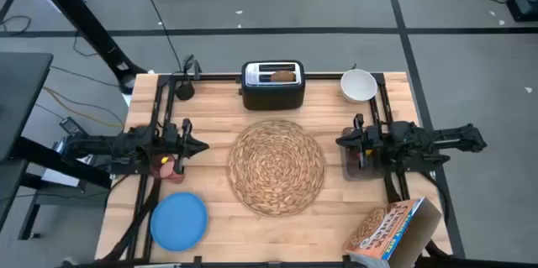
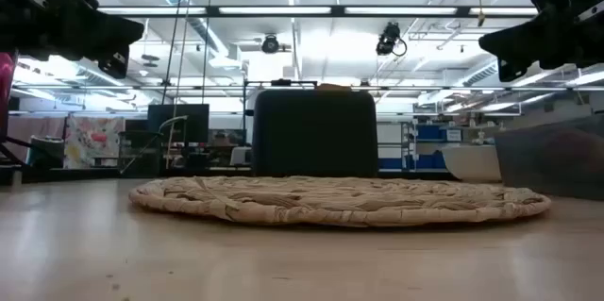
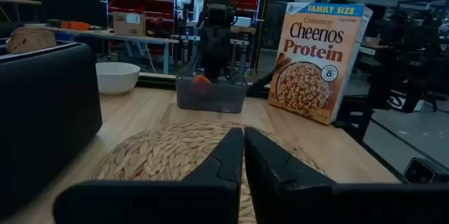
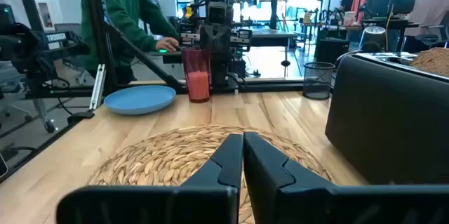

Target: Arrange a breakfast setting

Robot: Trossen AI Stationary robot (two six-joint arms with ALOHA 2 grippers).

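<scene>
The round woven straw placemat [image 1: 276, 165] lies flat at the table's middle. The blue plate [image 1: 178, 220] lies at the near left. The pink cup [image 4: 198, 73] stands at the left, under my left arm. The white bowl [image 1: 358, 85] stands at the far right. A toast slice [image 1: 283, 74] sticks up from the black toaster [image 1: 273, 86]. A small red fruit [image 3: 202, 79] lies in the dark tray [image 3: 210, 95] at the right. My left gripper [image 1: 203, 146] is shut and empty left of the mat. My right gripper [image 1: 340, 141] is shut and empty right of it. The spoon is out of view.
A Cheerios box [image 1: 388, 230] stands at the near right corner. A dark frame [image 1: 164, 100] runs along the table's left, far and right sides. A person in a green top [image 4: 123, 13] stands beyond the table's left side.
</scene>
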